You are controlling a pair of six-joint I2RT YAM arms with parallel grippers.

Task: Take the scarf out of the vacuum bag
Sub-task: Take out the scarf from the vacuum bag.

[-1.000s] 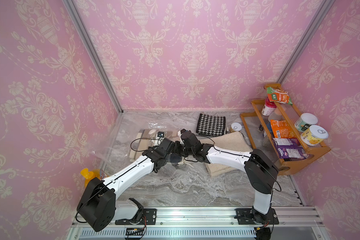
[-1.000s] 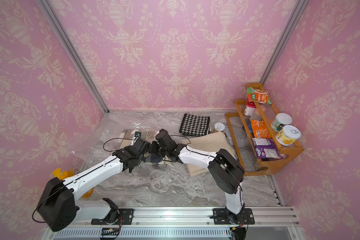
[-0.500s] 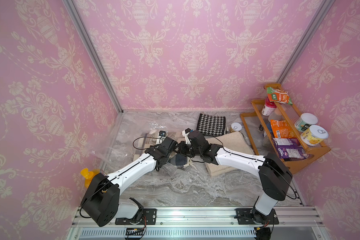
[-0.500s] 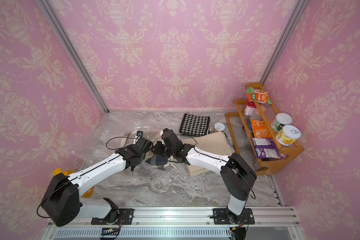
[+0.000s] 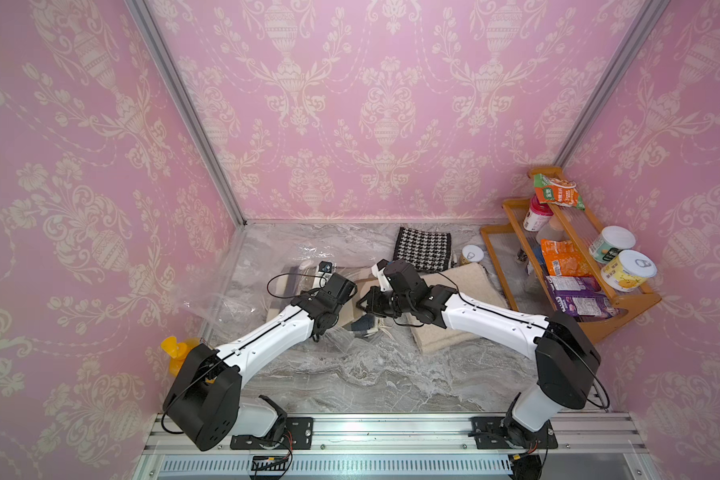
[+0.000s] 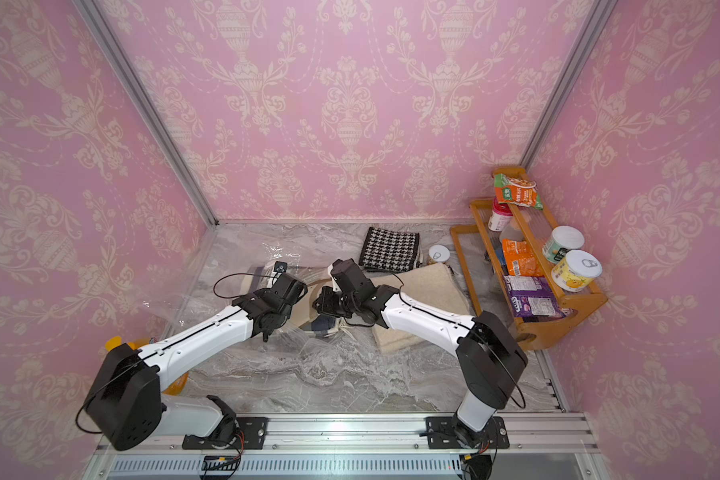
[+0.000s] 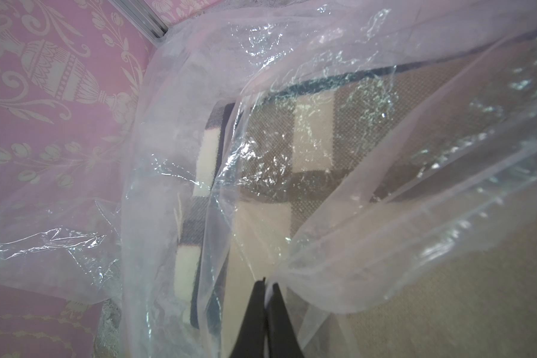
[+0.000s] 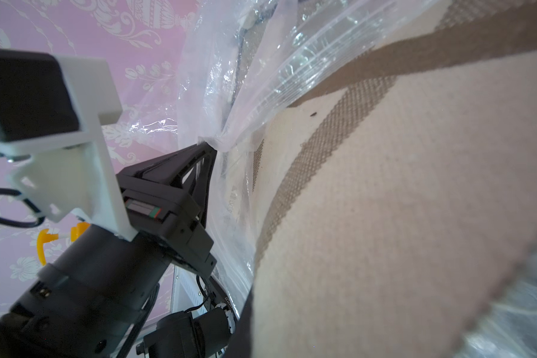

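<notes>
Plastic at the mouth of the vacuum bag [image 7: 217, 55] is pinched between the clenched jaws of the left gripper [image 7: 264, 280], mid-table. Just beside it, the checked scarf [image 8: 400, 217], partly inside the bag, is grasped by the right gripper [image 5: 363, 306]. Farther back, a houndstooth cloth [image 5: 422, 249] is laid near the wall.

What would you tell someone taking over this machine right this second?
Left end effector: shut, pinching the plastic at the bag's mouth.
Right end effector: shut on the scarf.
Position: the checked scarf is partly out of the mouth; the rest lies inside the bag.
Done: mouth held open, scarf gripped.
Left: pull the scarf fully clear and set it down.
</notes>
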